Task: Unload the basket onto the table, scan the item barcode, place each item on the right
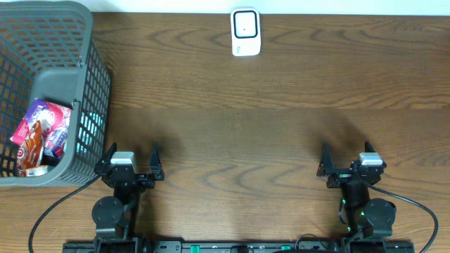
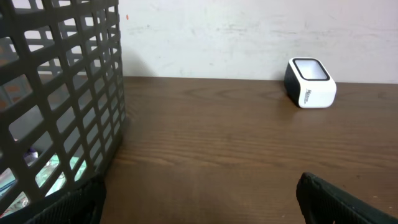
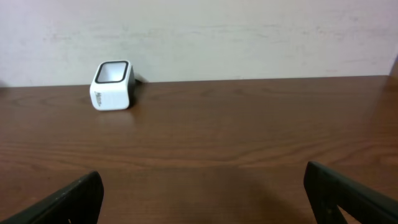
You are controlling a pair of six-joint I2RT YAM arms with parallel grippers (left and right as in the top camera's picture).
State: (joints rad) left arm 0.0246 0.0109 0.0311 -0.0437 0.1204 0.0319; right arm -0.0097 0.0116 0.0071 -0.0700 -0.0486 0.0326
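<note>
Grey basket (image 1: 98, 77), left, holds what may be snack packets (image 1: 43, 133); white barcode scanner (image 1: 245, 31) stands far off; left gripper (image 1: 133, 152) and right gripper (image 1: 346, 151) gape wide, empty.

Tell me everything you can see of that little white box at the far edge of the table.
The small white box is a rounded block of what looks like smooth plastic, darker toward its back, with a dark-framed pale window in its sloping top face. Small print on its front is too small to read. It stands upright on the wooden table, at the far edge by the pale wall, roughly midway across. Nothing but the table is seen touching it.
</note>
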